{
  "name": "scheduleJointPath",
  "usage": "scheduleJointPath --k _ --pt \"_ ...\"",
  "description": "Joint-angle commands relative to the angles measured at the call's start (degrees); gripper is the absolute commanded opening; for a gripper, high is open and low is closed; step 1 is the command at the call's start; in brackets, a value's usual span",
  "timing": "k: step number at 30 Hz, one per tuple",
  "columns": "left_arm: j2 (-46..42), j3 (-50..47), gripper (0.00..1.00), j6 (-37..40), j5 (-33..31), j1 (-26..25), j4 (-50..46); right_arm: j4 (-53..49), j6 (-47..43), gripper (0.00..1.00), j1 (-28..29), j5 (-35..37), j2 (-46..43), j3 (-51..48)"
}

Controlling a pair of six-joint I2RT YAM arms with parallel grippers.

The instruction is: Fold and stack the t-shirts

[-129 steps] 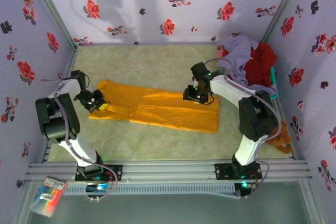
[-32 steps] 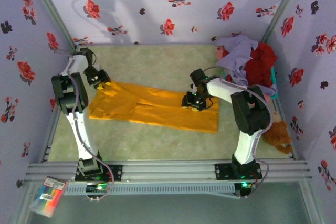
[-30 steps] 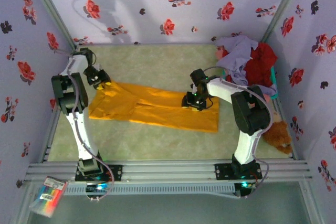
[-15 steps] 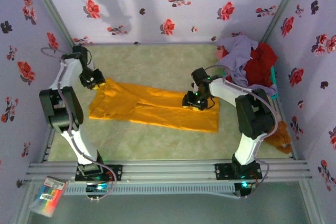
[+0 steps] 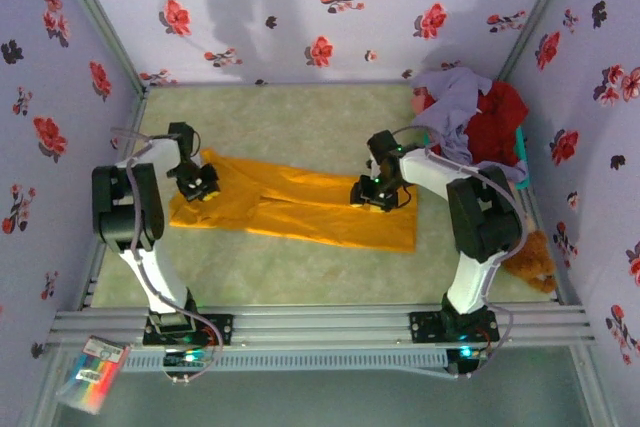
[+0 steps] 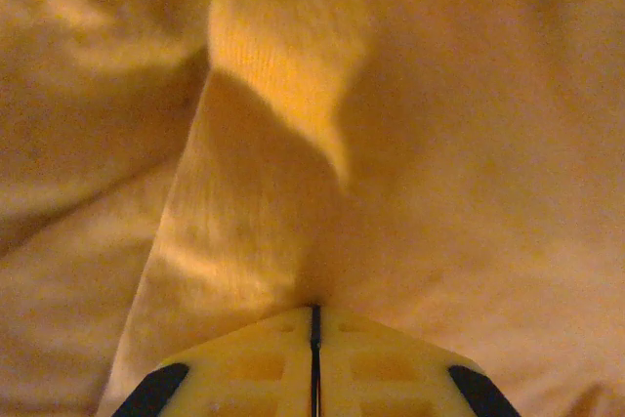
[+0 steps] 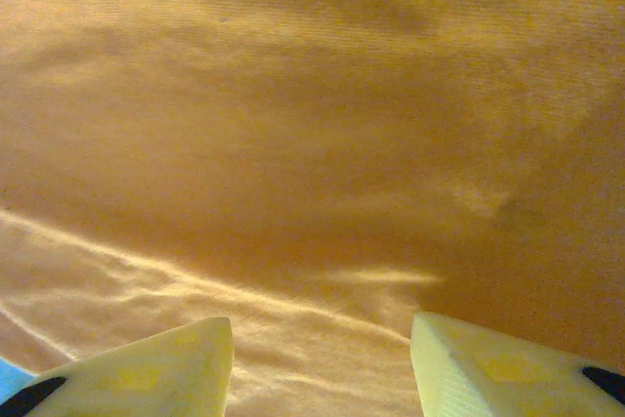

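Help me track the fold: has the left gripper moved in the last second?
Yes. The left gripper has come toward the front rail, away from the back wall, jaws shut and empty over the orange-yellow t-shirt.

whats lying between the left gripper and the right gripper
The large orange-yellow cloth t-shirt, spread from the left gripper to the right gripper, with nothing on it; the top external view shows it.

Left arm's doubled back at the elbow, left hand (image 5: 200,185) shut and empty over the orange-yellow t-shirt (image 5: 300,209). Right arm reaches inward, right hand (image 5: 372,193) pointing down, fingers parted.
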Motion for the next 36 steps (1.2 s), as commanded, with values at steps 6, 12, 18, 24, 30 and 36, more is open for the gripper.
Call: scheduleJointPath --k 6,12,18,24,30,36 --pt "5.41 1.76 0.14 1.76 -2.11 0.13 3.27 -0.80 -2.08 0.54 -0.65 -0.41 0.28 -3.94" --pt "10.09 8.29 0.14 3.29 -1.96 0.12 0.91 -0.86 -0.60 0.55 -0.52 -1.46 -1.42 -7.89" --pt "18.71 21.93 0.16 4.38 0.16 -0.11 -5.55 -0.28 3.50 0.56 1.46 -3.35 -6.97 -14.00" --pt "24.91 35.55 0.23 5.00 1.82 -2.38 -11.92 -4.96 5.00 0.56 6.39 -5.77 -10.98 -14.10" --pt "17.87 34.95 0.24 0.61 5.39 -3.21 -8.07 -10.92 4.06 0.58 6.47 -2.87 -15.76 -7.86" --pt "6.33 21.29 0.17 -9.12 7.12 -3.39 3.30 -9.56 4.61 0.57 6.47 -2.65 -15.03 -6.46"
